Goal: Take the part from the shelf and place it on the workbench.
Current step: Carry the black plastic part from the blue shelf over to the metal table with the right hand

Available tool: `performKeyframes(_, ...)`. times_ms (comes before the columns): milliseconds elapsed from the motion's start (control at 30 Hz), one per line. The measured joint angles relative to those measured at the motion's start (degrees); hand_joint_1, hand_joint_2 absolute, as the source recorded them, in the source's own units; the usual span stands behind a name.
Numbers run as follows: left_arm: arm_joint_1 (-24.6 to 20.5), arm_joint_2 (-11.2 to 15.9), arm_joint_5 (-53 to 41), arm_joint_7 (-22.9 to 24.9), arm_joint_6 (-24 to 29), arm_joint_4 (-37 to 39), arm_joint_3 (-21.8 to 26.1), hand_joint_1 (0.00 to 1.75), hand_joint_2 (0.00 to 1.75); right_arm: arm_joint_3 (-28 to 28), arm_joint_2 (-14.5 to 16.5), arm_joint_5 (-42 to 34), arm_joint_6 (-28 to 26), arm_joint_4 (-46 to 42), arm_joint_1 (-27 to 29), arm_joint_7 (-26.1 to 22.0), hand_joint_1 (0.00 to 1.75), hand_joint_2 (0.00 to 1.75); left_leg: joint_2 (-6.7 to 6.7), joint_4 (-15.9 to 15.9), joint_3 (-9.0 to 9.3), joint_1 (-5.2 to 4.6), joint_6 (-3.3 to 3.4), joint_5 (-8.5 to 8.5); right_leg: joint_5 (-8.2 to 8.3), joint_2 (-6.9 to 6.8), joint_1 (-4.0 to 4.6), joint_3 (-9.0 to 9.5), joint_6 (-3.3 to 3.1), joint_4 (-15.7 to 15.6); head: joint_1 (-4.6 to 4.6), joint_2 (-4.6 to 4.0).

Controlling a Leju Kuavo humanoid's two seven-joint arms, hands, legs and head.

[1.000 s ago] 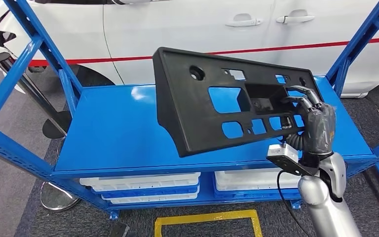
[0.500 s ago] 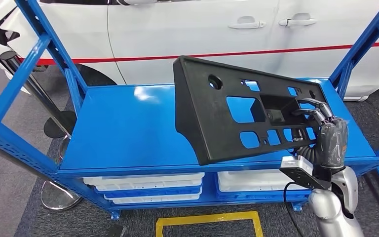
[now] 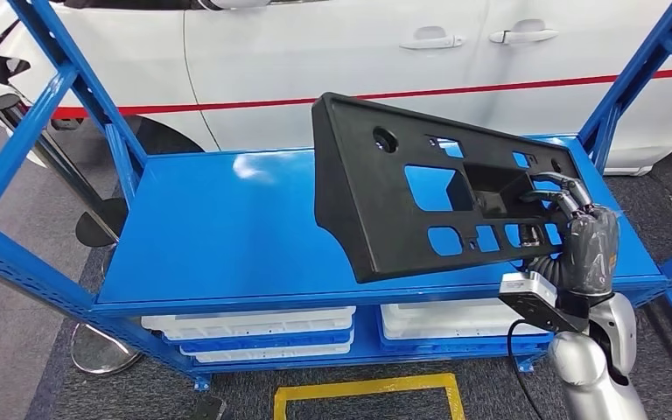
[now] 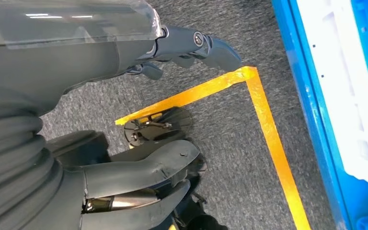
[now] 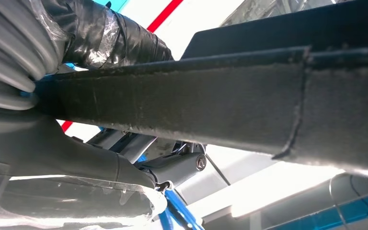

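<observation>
Since half a second ago we are seeing the whole view sliding a little to the left, while the part is keeping almost the same place against our right hand; against a second ago, the part is sitting further right over the shelf.

Our right hand is gripping the black part at its right end, fingers hooking through one of the cut-outs, with the thumb pressing from under the edge in the right wrist view. We are holding the part up off the blue shelf, tilted, its left end raised and clear of the deck. Our silver right arm is coming up from below the shelf's front edge.

Our left hand is hanging low over the grey carpet, holding nothing, fingers loosely apart, near a corner of yellow floor tape.

Around the part, the shelf's blue uprights are standing at both sides, the right one close to the part's held end. Beneath the deck, white trays are sitting stacked on the lower level. Behind the shelf a white car with a red stripe is standing. A yellow tape outline is marking the floor in front.
</observation>
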Motion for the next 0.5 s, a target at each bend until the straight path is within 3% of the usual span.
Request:
performKeyframes(100,0.07,-0.01,-0.11,-0.39,0.20,-0.01,-0.02,0.00,1.75,-0.03,0.01,-0.08,0.10,0.01,0.03,0.00,1.75,0.00,-0.04,-1.54,0.46,-0.28,0.63,0.33,0.25,-0.01,-0.22,0.03,1.00,-0.45,-0.01,0.00)
performKeyframes(167,0.07,-0.04,-0.44,-0.77,0.53,-0.01,-0.10,0.00,1.75,-0.18,0.02,-0.48,0.22,0.03,0.00,0.00,1.75,0.00,0.01,-2.79,0.98,-0.14,1.36,1.02,-1.06,-0.05,-0.15,-0.56,1.32,1.10,0.01,0.00)
performKeyframes(267,0.05,-0.06,-1.02,-1.05,1.58,0.00,-0.33,0.00,1.75,-0.72,0.03,-2.32,0.91,0.09,0.19,-0.29,1.75,0.00,0.09,-3.29,1.19,-0.24,2.02,1.33,-5.79,-0.04,0.11,-4.63,1.26,10.01,0.03,0.00)
performKeyframes(300,0.11,-0.06,-1.19,-1.15,1.93,0.00,-0.42,0.00,1.75,-0.90,0.04,-3.07,1.13,0.12,0.40,-0.52,1.75,0.00,0.08,-3.20,1.17,-0.30,2.09,1.28,-6.47,-0.05,0.14,-5.79,1.30,12.42,0.03,0.00)
performKeyframes(333,0.18,-0.06,-1.36,-1.28,2.19,0.00,-0.49,0.00,1.75,-1.03,0.06,-3.66,1.26,0.15,0.63,-0.77,1.75,0.00,0.07,-3.06,1.14,-0.33,2.11,1.20,-6.14,-0.07,0.13,-6.15,1.35,13.13,0.02,0.00)
performKeyframes(367,0.25,-0.07,-1.50,-1.43,2.35,0.00,-0.56,0.00,1.75,-1.13,0.09,-4.04,1.28,0.16,0.83,-0.99,1.75,0.00,0.05,-2.84,1.11,-0.34,2.07,1.08,-4.85,-0.10,0.08,-5.54,1.40,11.87,0.03,0.00)
performKeyframes(433,0.35,-0.08,-1.70,-1.73,2.46,0.00,-0.68,0.00,1.75,-1.29,0.20,-4.39,1.28,0.14,1.02,-1.32,1.75,0.00,0.00,-2.03,0.99,-0.36,1.76,0.56,-1.51,-0.17,-0.06,-2.30,1.44,5.52,0.03,0.00)
performKeyframes(500,0.34,-0.09,-1.73,-1.90,2.55,0.00,-0.84,0.00,1.75,-1.38,0.33,-4.53,1.28,0.05,1.23,-1.48,1.75,0.00,-0.04,-0.92,0.56,-0.53,1.21,-0.02,-0.15,-0.11,0.06,-0.23,1.18,1.03,0.01,0.00)
